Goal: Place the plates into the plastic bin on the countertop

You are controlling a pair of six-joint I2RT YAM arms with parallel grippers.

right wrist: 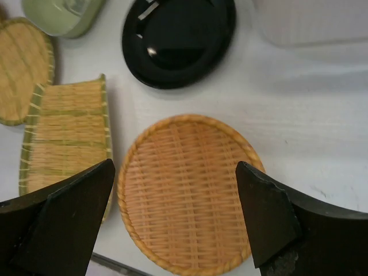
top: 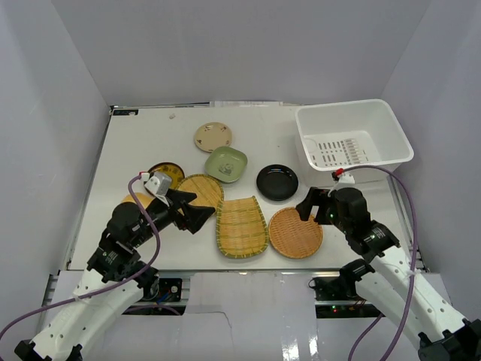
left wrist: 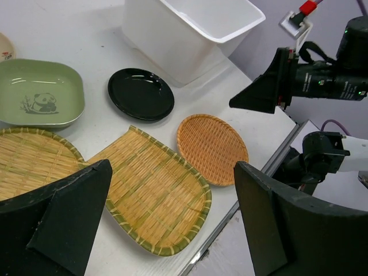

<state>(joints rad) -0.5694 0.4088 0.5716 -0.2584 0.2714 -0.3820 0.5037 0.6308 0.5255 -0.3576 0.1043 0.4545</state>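
Closest to the right wrist lens, black fingers point(right wrist: 57, 224) set far apart: right gripper point(right wrist: 175, 167) wide, nothing held, poised over round tray point(right wrist: 190, 190). Left gripper point(left wrist: 172, 167) equally wide and holding nothing, just left of long tray point(left wrist: 155, 195). From above, both trays side by side at near edge of countertop point(top: 135, 150), nearly touching, round one on the right. Long tray's long axis running near to far, only slightly skewed, rims along its long sides. Second round tray point(top: 201, 188) just left of it, partly covered by left gripper from above and cut off at edge of left wrist view. Black plate point(top: 276, 182) just beyond round tray, glossy, right way up. Green dish point(top: 226, 164) farther left, square, panda drawing inside. Beige plate point(top: 213, 137) farthest back, only a sliver in left wrist view. Dark plate point(top: 167, 173) with yellow centre behind left wrist, largely hidden; orange-yellow sliver beside left arm too covered to identify. Bin point(top: 391, 128) at far right corner, open side up, long axis across the table and slightly turned, slotted holes showing in its bottom, well apart from the trays, black plate nearest to it. Bin's top cropped in left wrist view; a blurred pale wall only in right wrist view.
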